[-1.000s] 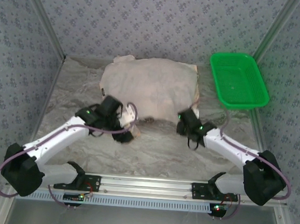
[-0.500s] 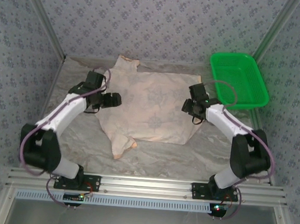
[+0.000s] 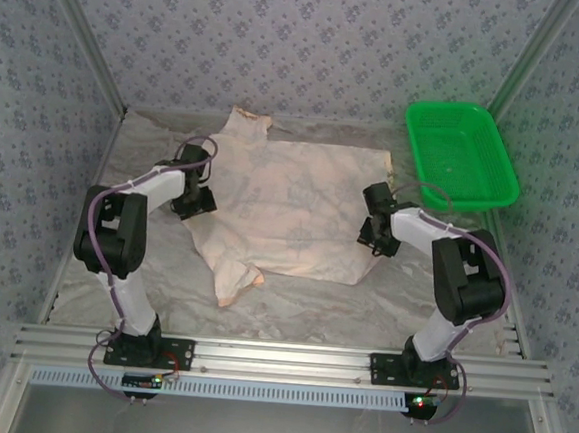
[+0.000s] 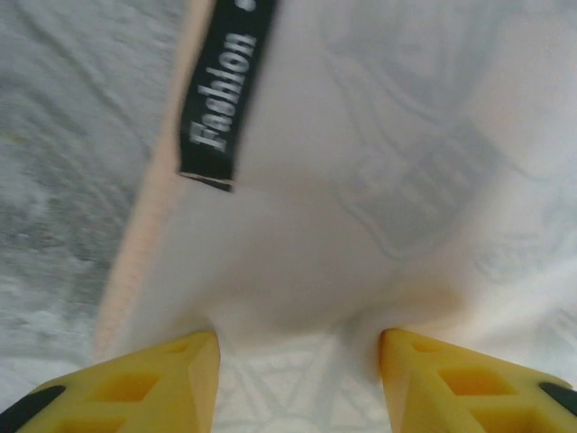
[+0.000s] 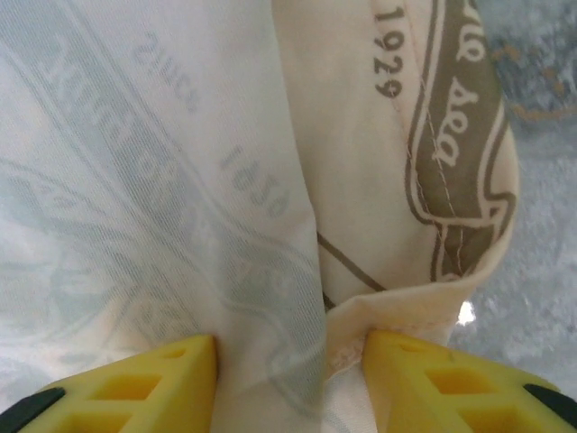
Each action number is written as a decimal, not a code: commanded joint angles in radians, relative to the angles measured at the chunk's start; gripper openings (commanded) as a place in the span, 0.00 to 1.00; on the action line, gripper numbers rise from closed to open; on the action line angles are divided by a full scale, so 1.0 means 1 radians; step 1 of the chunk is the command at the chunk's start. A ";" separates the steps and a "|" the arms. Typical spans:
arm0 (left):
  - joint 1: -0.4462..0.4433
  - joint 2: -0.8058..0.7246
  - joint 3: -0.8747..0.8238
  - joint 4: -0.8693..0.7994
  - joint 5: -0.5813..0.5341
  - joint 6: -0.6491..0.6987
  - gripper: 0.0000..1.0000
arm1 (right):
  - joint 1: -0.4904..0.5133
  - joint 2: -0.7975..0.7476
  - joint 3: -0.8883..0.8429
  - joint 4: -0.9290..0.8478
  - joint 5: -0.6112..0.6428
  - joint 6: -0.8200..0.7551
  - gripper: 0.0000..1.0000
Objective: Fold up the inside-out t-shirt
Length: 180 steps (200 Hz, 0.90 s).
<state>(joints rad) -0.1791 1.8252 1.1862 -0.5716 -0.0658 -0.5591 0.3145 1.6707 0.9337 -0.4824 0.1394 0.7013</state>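
From above, the inside-out t-shirt (image 3: 290,207) lies spread over the middle of the grey marbled table (image 3: 302,313), pale reverse side up. One sleeve (image 3: 236,283) points toward the near edge and another bit of cloth bunches at the far left. The left gripper (image 3: 198,204) sits at the shirt's left edge and the right gripper (image 3: 376,238) at its right edge, each low on the cloth. A green basket (image 3: 460,155) stands at the far right, apart from the shirt.

On the left wrist camera, the left gripper (image 4: 296,347) has its yellow fingers (image 4: 153,379) part-way apart. The tips are down on the pale cloth (image 4: 361,180), which lies flat in the gap and puckers at each tip. A black label (image 4: 221,90) reading "Fashion" sits along the hem just ahead, with bare table to its left.

On the right wrist camera, the right gripper (image 5: 288,347) is also half spread. A turned-over hem of the shirt (image 5: 135,180) lies between its fingers (image 5: 433,379), unpinched. The folded corner shows the printed face, a brown banner (image 5: 455,135) beside "1929".
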 commanded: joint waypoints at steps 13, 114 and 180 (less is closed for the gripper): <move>0.085 0.041 0.068 -0.017 -0.050 0.053 0.48 | 0.009 -0.129 -0.071 -0.113 -0.172 -0.050 0.61; 0.048 0.070 0.279 -0.143 0.166 0.096 0.51 | -0.187 -0.053 0.003 -0.143 -0.438 -0.460 0.46; 0.007 0.180 0.262 -0.092 0.118 0.039 0.47 | -0.120 0.027 0.010 -0.220 -0.361 -0.404 0.23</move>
<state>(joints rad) -0.2035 1.9312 1.3888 -0.6521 0.0807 -0.5079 0.1345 1.6741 0.9489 -0.6228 -0.2390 0.2668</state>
